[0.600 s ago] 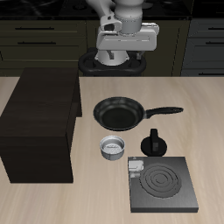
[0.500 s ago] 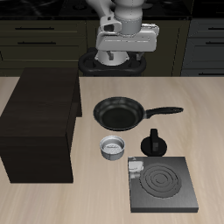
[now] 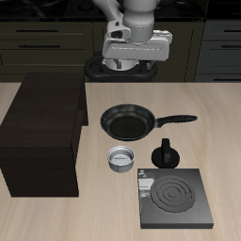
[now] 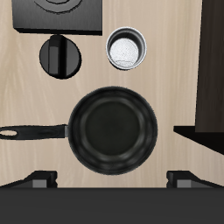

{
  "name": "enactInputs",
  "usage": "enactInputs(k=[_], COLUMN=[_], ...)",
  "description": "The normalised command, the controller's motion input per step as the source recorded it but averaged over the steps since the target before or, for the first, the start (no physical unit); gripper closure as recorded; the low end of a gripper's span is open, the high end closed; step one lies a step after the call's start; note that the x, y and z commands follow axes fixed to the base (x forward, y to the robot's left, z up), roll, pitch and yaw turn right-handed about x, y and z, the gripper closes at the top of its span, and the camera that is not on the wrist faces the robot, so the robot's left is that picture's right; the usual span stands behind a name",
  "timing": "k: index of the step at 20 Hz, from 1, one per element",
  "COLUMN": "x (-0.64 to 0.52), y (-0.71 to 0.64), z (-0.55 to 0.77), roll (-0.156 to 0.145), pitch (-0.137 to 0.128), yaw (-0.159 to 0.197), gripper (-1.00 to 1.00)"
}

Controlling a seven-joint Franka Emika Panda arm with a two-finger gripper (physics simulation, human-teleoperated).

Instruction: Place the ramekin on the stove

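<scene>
**Ramekin not picked up yet, gripper way up high**

So the gripper (image 3: 135, 58) hangs high over the back of the desk (image 3: 56, 218), holding nothing. In the wrist view I only see the two fingertips (image 4: 39, 178) poking in at the frame edge, set wide apart, so the jaws look spread wide.

The ramekin (image 3: 122, 158) sits on the desk by itself, upright, mouth up. In the exterior view it's at about 6 o'clock from the frying pan (image 3: 129, 122), just beside its rim but not touching. The stove (image 3: 175, 199) is at roughly 4 o'clock from the ramekin, near it, with a bit of bare desk between. The small black lid (image 3: 167, 154) stands at 3 o'clock from the ramekin, right behind the stove's back edge. The big dark wooden box (image 3: 42, 132) is off at 9 o'clock, a bit apart.

Handling-wise, my guess: the ramekin is small, rigid and light, likely a smooth glazed thing, so it could slip or tip if pinched off-centre. I'd take it by the rim, one finger inside the cup and one outside on the wall, on the side facing away from the pan so the fingers don't bump it. Lifting straight up should clear the lid before swinging over to the coil rings (image 3: 176, 196).
</scene>
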Motion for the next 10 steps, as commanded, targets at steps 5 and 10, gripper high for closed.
enactInputs(k=[5, 10], x=[0.17, 0.24], y=[0.00, 0.02], z=[0.05, 0.11], roll=[0.006, -0.012], pitch=[-0.007, -0.019], yaw=[0.006, 0.005], gripper=[-1.00, -1.00])
